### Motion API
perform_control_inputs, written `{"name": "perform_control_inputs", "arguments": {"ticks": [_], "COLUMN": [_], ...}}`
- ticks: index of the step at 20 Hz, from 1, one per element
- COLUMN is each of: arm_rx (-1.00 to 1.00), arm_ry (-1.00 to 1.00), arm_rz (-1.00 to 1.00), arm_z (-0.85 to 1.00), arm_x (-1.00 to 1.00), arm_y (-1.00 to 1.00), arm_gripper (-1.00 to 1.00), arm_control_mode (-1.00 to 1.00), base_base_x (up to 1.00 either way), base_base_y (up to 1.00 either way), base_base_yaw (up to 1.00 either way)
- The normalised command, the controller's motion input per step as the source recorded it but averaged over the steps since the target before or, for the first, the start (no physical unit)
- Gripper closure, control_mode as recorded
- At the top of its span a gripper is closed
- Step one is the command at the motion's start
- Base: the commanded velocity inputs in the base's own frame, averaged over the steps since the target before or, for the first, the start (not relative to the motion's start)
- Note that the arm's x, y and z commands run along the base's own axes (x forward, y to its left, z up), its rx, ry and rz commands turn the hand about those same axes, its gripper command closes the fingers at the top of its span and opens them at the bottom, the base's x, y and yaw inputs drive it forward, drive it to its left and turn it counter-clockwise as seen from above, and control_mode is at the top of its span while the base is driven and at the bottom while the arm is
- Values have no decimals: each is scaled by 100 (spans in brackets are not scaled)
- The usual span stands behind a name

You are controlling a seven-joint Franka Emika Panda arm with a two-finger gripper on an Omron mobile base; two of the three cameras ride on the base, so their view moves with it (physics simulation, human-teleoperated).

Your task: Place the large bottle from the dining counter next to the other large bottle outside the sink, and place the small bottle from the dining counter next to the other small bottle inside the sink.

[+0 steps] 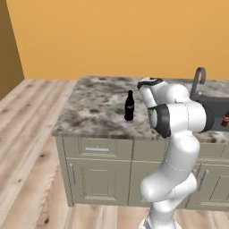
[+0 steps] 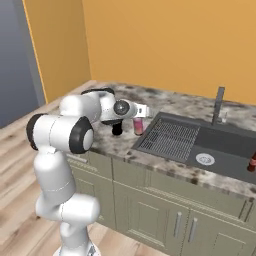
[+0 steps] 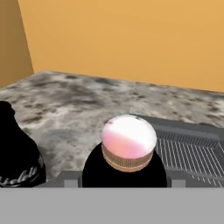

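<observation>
The large bottle (image 2: 138,126), pale pink, is upright just left of the sink (image 2: 227,150), its base at or just above the counter. My gripper (image 2: 140,116) reaches in level from the left and is open around the bottle's upper part. In the hand view the large bottle (image 3: 128,142) sits close at the bottom centre, showing a pink dome, a pale band and a dark part. The other large bottle (image 1: 129,106), all dark, stands right beside it on the left (image 3: 17,157). The other small bottle (image 2: 252,163), red, stands inside the sink. The small bottle and the dining counter are out of view.
The speckled marble counter (image 1: 94,112) runs left of the sink over olive cabinets. A ribbed rack (image 2: 170,137) fills the sink's left half, with the drain (image 2: 205,159) beyond it. The dark tap (image 2: 218,105) rises behind the basin. An orange wall backs the counter.
</observation>
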Motion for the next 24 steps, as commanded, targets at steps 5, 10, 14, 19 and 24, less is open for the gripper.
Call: {"name": "perform_control_inputs", "arguments": {"ticks": [5,10,14,19,24], "arm_rx": [0,0,0,0,0], "arm_ry": [0,0,0,0,0], "arm_rz": [0,0,0,0,0], "arm_z": [0,0,0,0,0], "arm_x": [0,0,0,0,0], "arm_y": [0,0,0,0,0], "arm_gripper": [100,100,100,100,100], "arm_control_mode": [100,100,100,100,100], "base_base_x": [0,0,-1,0,-7], "base_base_y": [-7,-8,-9,-12,-14], "base_base_yaw": [22,22,21,19,5]}}
